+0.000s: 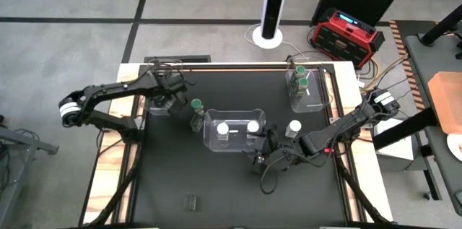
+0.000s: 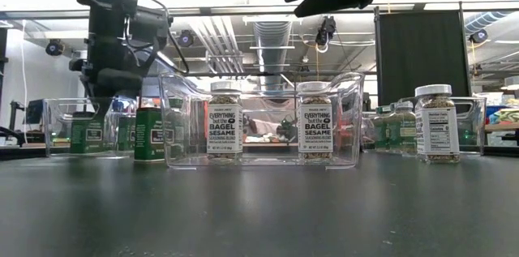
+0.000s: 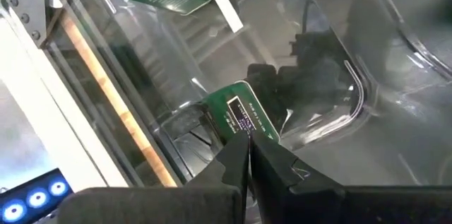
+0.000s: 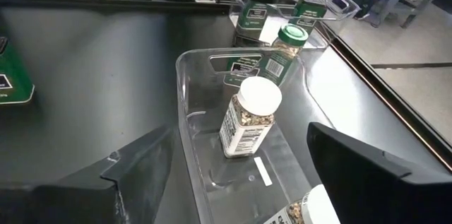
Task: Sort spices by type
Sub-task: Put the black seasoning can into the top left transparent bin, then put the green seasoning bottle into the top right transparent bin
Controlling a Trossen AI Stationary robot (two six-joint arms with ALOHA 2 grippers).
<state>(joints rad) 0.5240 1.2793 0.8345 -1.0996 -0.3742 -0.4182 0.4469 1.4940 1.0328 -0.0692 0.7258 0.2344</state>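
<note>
White-lidded jars (image 1: pixel 223 128) sit sorted in the centre bin (image 1: pixel 209 141); one white jar (image 1: pixel 294 127) and one green jar (image 1: pixel 196 105) remain loose. Left tool (image 1: pixel 167 84), upper left, closed, empty. Right tool (image 1: pixel 258 164) open, empty.

I see three clear bins on the black table (image 1: pixel 216 186): one bin (image 1: pixel 234 129) at the centre of the frame, a second bin (image 1: pixel 306 88) toward the upper right, a third bin (image 1: pixel 164 100) at upper left. Off the table, a red case (image 1: pixel 348 36) sits at upper right, beside a white post base (image 1: pixel 269 37).
</note>
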